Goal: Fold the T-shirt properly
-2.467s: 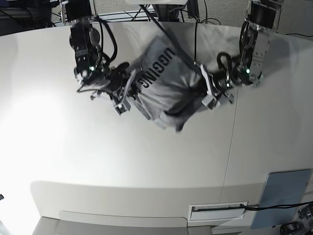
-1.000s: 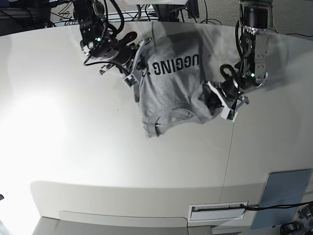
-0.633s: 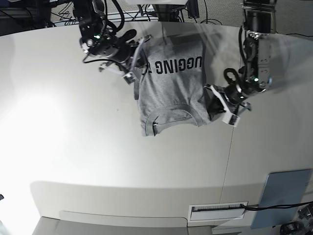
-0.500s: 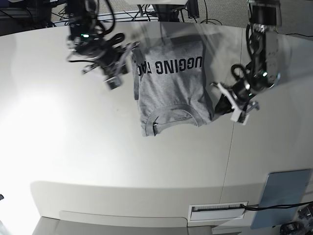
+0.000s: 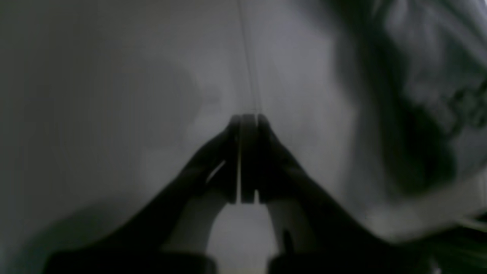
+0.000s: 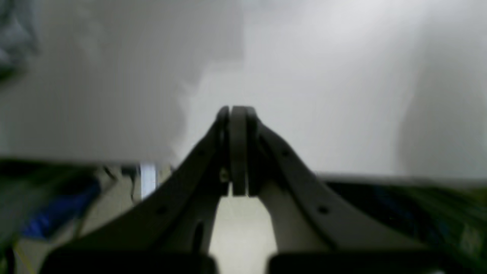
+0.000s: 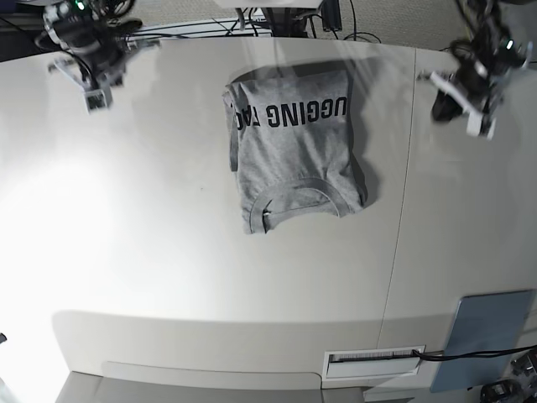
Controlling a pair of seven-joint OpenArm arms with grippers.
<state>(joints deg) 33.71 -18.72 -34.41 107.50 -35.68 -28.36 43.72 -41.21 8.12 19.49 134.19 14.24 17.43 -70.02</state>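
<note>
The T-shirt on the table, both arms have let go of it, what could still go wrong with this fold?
Two risks stand out. The T-shirt lies folded, but its left edge is curled over the lettering and the collar end looks uneven, so the fold may not count as neat. And both the left gripper and right gripper are shut and well away from the cloth; any fix means reopening and coming back, which could drag or rumple the layers again.

A broad, matte white tabletop fills the base view, a thin seam running down its right part. At the near right corner lies a flat grey-blue rectangular panel — beside it a white slotted strip — and black cables trail along the far edge.
</note>
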